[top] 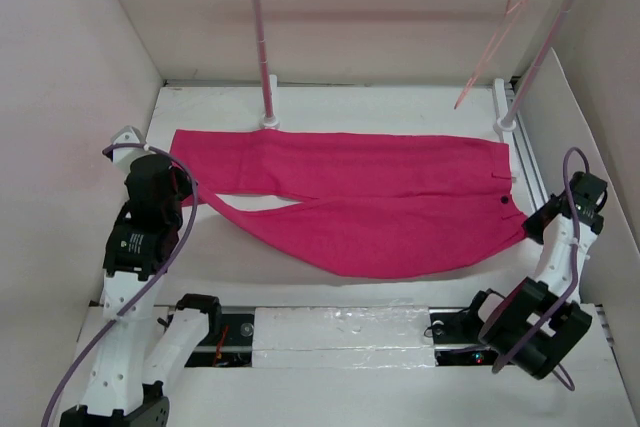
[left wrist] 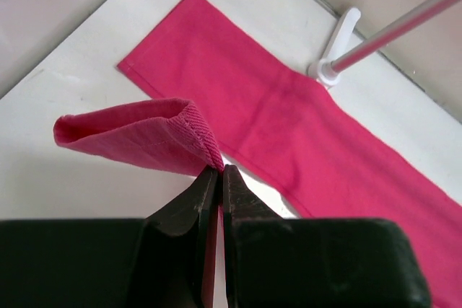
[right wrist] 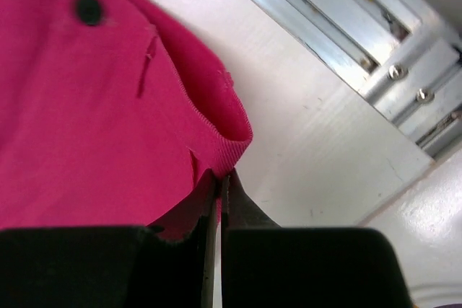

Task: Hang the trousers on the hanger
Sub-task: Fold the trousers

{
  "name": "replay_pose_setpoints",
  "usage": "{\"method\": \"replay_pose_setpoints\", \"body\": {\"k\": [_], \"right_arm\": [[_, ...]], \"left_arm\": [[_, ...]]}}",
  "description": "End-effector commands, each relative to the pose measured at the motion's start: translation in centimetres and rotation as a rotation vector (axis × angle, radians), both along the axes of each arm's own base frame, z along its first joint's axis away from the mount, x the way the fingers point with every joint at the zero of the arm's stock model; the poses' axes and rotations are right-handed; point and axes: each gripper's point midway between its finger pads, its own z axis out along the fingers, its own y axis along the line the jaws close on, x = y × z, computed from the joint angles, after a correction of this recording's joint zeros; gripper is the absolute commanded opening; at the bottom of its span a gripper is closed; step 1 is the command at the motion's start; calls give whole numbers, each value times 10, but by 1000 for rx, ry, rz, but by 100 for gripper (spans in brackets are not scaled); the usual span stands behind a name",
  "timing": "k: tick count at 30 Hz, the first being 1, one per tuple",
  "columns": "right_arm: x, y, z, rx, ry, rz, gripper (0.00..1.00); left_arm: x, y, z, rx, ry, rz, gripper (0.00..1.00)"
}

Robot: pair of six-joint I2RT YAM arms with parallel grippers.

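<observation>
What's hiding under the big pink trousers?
Only the white table shows around the trousers, which lie spread on it. Whatever is directly beneath the cloth is covered, so I cannot tell.

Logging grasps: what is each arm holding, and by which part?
The left gripper has its jaws shut on a leg hem of the trousers; the right gripper on the waistband edge.
</observation>
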Motion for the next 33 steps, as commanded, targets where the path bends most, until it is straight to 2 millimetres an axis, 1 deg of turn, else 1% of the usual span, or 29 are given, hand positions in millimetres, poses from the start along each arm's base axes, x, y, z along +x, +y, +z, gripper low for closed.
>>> {"method": "replay_pose_setpoints", "body": {"k": [1, 2, 3, 4, 5, 6, 7, 8, 9, 10, 11, 13, 14, 15, 16, 17, 18, 19, 20, 23, 24, 26, 27, 28, 29, 30, 31, 32, 33], "right_arm": [[24, -8, 59, -132, -108, 54, 0], [32, -9, 70, -156, -138, 78, 0], [36, -10, 74, -159, -132, 95, 0], [45, -14, 92, -187, -151, 114, 0], [51, -16, 96, -200, -152, 134, 0], [59, -19, 95, -191, -131, 151, 0], [67, -17, 99, -194, -133, 182, 0], [81, -20, 117, -223, -170, 195, 0], [93, -20, 124, -231, -195, 210, 0], [107, -17, 122, -225, -202, 236, 0], [124, -19, 138, -247, -258, 247, 0], [145, -19, 147, -249, -291, 268, 0], [162, -18, 143, -237, -302, 285, 0], [176, -17, 153, -242, -334, 298, 0], [184, -20, 153, -239, -344, 299, 0], [198, -20, 145, -230, -343, 315, 0], [208, -20, 152, -239, -363, 322, 0], [214, -22, 151, -241, -367, 324, 0], [224, -27, 145, -241, -367, 324, 0], [242, -35, 149, -263, -405, 319, 0], [252, -32, 140, -232, -410, 343, 0], [264, -36, 143, -231, -424, 345, 0], [271, -38, 131, -214, -408, 350, 0], [278, -35, 129, -211, -411, 360, 0], [288, -39, 134, -227, -441, 356, 0], [298, -38, 130, -223, -442, 366, 0], [300, -38, 121, -209, -429, 364, 0], [312, -36, 127, -223, -463, 364, 0], [316, -37, 124, -221, -464, 362, 0]], "left_arm": [[22, 8, 15, 11, -80, 63, 0], [23, 10, 16, 23, -81, 71, 0], [27, 13, 18, 33, -91, 84, 0], [31, 16, 15, 48, -75, 100, 0], [33, 18, 17, 62, -71, 106, 0], [35, 24, 15, 79, -59, 128, 0], [39, 29, 9, 104, -28, 160, 0], [40, 32, 7, 112, -17, 177, 0], [42, 34, 4, 118, -2, 192, 0], [44, 42, -1, 122, 16, 225, 0], [46, 43, -7, 120, 25, 233, 0], [49, 49, -19, 148, 70, 266, 0], [50, 51, -21, 157, 84, 278, 0], [49, 53, -27, 171, 121, 293, 0], [51, 59, -30, 197, 149, 327, 0], [50, 61, -34, 206, 175, 342, 0], [51, 64, -35, 212, 182, 368, 0], [57, 65, -37, 221, 195, 377, 0], [57, 69, -40, 226, 212, 397, 0], [72, 71, -47, 239, 254, 422, 0], [77, 71, -49, 241, 261, 428, 0], [97, 69, -53, 243, 264, 426, 0], [104, 69, -54, 249, 264, 426, 0], [118, 69, -57, 258, 281, 429, 0], [125, 69, -57, 257, 284, 432, 0], [142, 69, -61, 276, 291, 431, 0], [149, 69, -63, 280, 297, 433, 0], [158, 69, -64, 287, 297, 435, 0], [167, 69, -66, 296, 303, 434, 0]]}}
